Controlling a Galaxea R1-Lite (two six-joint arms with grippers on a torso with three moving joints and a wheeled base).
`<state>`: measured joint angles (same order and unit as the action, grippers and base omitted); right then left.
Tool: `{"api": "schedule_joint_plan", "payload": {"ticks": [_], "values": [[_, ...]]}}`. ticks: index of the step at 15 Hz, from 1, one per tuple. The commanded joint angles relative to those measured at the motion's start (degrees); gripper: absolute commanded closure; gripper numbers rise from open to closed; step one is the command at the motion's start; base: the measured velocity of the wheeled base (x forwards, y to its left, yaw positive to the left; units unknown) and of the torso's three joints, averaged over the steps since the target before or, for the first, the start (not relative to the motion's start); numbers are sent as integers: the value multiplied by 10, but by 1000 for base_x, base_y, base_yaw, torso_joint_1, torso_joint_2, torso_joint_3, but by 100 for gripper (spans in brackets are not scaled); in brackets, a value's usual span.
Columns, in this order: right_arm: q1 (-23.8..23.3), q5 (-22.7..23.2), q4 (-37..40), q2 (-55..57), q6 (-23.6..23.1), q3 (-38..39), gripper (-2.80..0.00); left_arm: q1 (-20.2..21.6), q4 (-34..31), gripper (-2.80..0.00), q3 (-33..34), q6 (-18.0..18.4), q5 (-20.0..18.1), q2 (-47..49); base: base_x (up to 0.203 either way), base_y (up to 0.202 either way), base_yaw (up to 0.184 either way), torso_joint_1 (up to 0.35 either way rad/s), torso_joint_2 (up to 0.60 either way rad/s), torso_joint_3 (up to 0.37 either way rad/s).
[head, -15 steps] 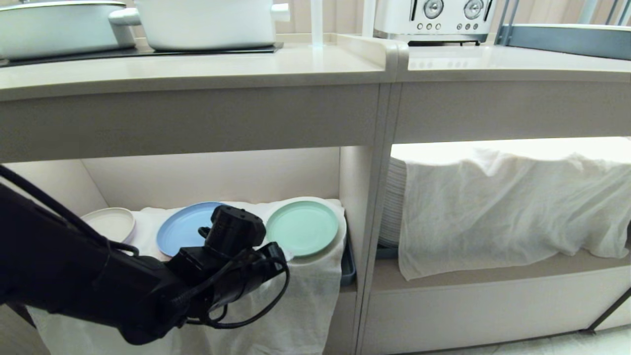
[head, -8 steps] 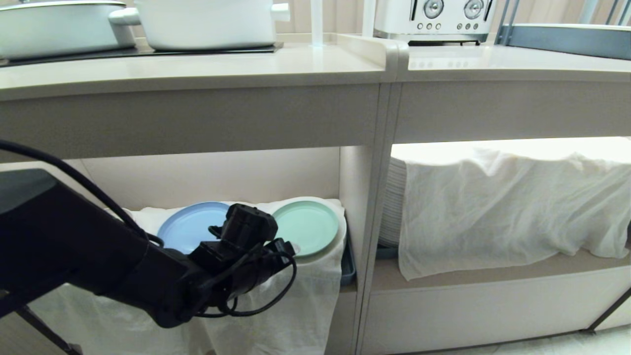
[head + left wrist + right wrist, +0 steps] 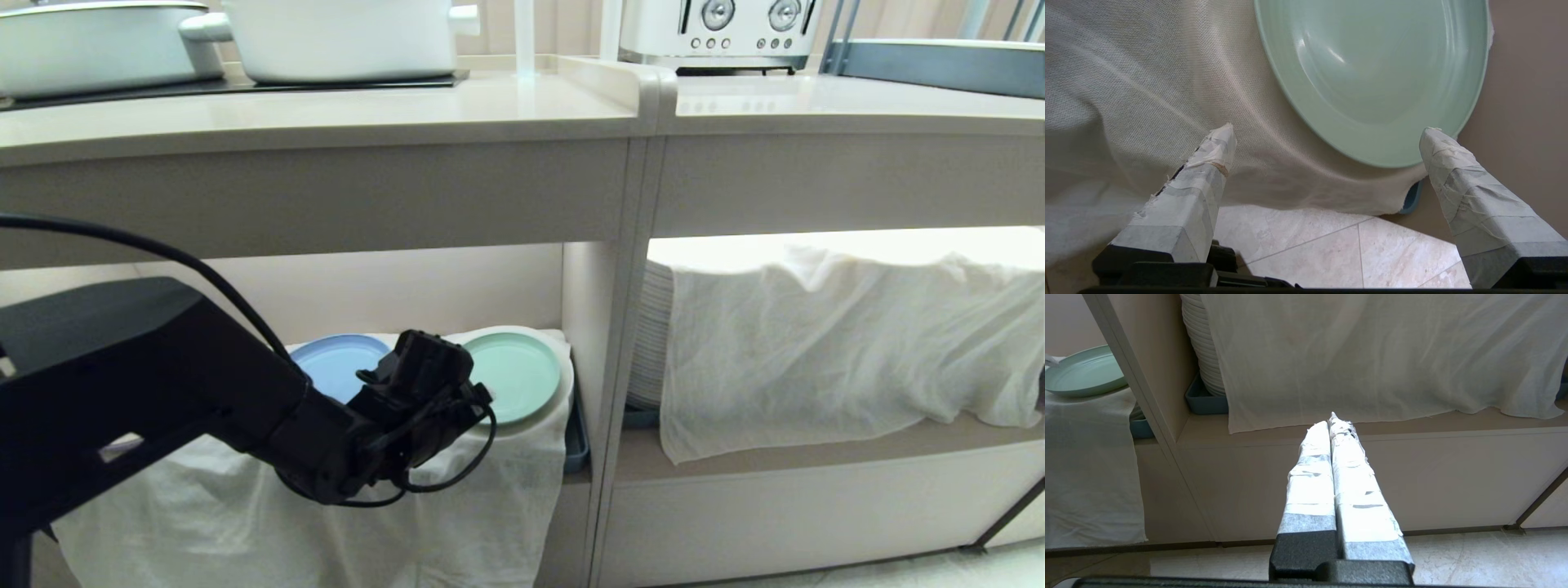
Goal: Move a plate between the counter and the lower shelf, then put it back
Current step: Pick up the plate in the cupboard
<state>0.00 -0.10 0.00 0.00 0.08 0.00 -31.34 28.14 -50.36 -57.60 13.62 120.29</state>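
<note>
Left wrist view: the left gripper (image 3: 1327,132) is spread wide just short of the round mint-green plate (image 3: 1376,73), which rests on the thin white cloth (image 3: 1147,102) in the beige lower shelf (image 3: 367,286); the right gripper (image 3: 1333,420) is clenched, empty.

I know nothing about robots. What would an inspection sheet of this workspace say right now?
Surface: lower shelf, beige, draped with a white cloth.
Job's things: mint-green plate lies on the cloth; counter above.
Clutter: blue plate, white pots, toaster, covered plate stack.
Grippers: left gripper open at the plate's near rim, holding nothing; right gripper shut, parked low before the neighbouring shelf.
Cables: black cable loops along the left arm.
Surroundings: tiled floor.
</note>
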Motion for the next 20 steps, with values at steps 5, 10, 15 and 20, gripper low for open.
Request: {"api": "schedule_joint_plan", "payload": {"ticks": [5, 10, 15, 20], "values": [[0, 0, 0, 0, 0, 0, 0, 20, 2, -280, -58, -5, 0, 44, 0, 0, 0, 0, 0, 0], [0, 0, 0, 0, 0, 0, 0, 14, 2, -280, -86, -19, 0, 61, 0, 0, 0, 0, 0, 0], [0, 0, 0, 0, 0, 0, 0, 15, -1, -280, -113, -18, 0, 81, 0, 0, 0, 0, 0, 0], [0, 0, 0, 0, 0, 0, 0, 16, -8, -280, -114, -18, 1, 89, 0, 0, 0, 0, 0, 0]]}}
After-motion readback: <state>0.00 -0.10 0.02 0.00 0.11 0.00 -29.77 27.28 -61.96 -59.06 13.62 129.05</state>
